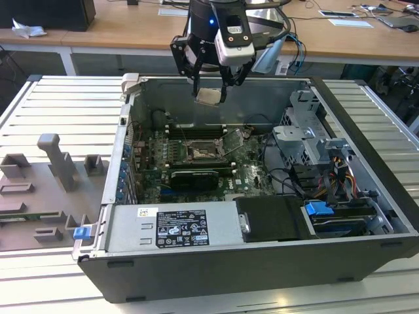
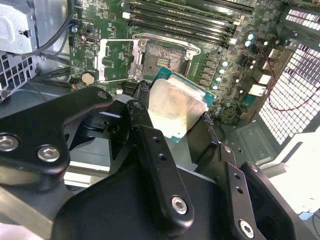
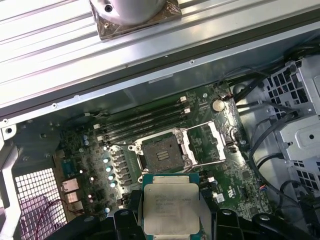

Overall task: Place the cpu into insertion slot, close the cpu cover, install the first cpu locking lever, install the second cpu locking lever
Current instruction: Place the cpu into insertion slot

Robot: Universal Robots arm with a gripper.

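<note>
My gripper (image 1: 209, 96) hangs above the open computer case, shut on the cpu (image 1: 208, 97), a small square chip with a silvery-beige top. Both wrist views show the cpu (image 2: 175, 107) (image 3: 170, 207) clamped flat between the black fingers (image 2: 145, 125) (image 3: 133, 207). The insertion slot (image 1: 200, 154) (image 2: 162, 55) (image 3: 162, 152) lies below on the green motherboard, its dark centre bare. The cpu cover (image 2: 114, 60) (image 3: 207, 142), a thin silver frame, stands swung open beside the slot. The chip is well above the slot and touches nothing else.
Long black memory slots (image 3: 142, 120) run beside the socket. A black expansion card (image 1: 193, 178) and the grey power supply (image 1: 173, 226) sit nearer the case front. A drive cage with cables (image 1: 321, 163) fills the exterior view's right. Grey fixtures (image 1: 46, 176) stand outside the case.
</note>
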